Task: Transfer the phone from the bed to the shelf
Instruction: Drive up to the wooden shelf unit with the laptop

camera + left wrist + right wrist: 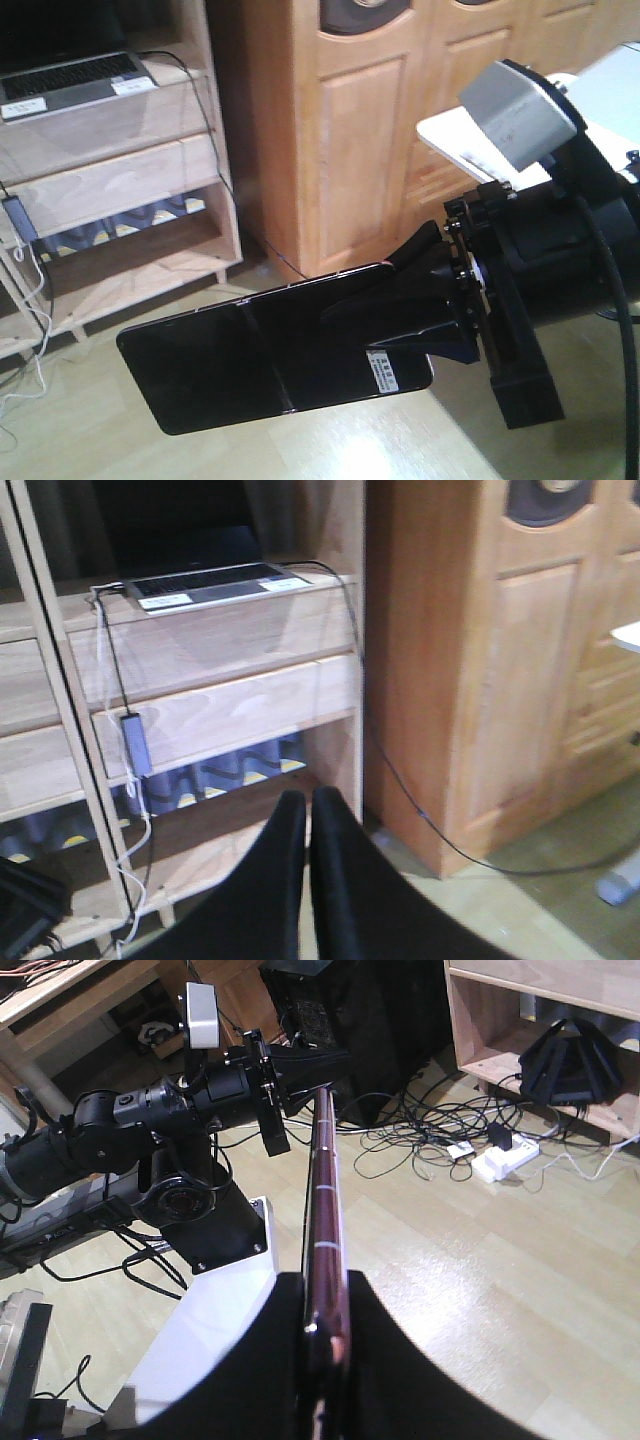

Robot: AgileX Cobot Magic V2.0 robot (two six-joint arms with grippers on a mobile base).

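We found the right hand [405, 305] clamped on the sticker end of the phone [240, 365]. The phone was in the air above the floor [400, 450], well short of the shelf [120, 185]. The left hand [308, 880] had its fingers pressed nearly together, holding nothing.

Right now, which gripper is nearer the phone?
Right. The right gripper is clamped on one end of the phone. The left gripper is shut and empty, apart from the phone, facing the shelf.
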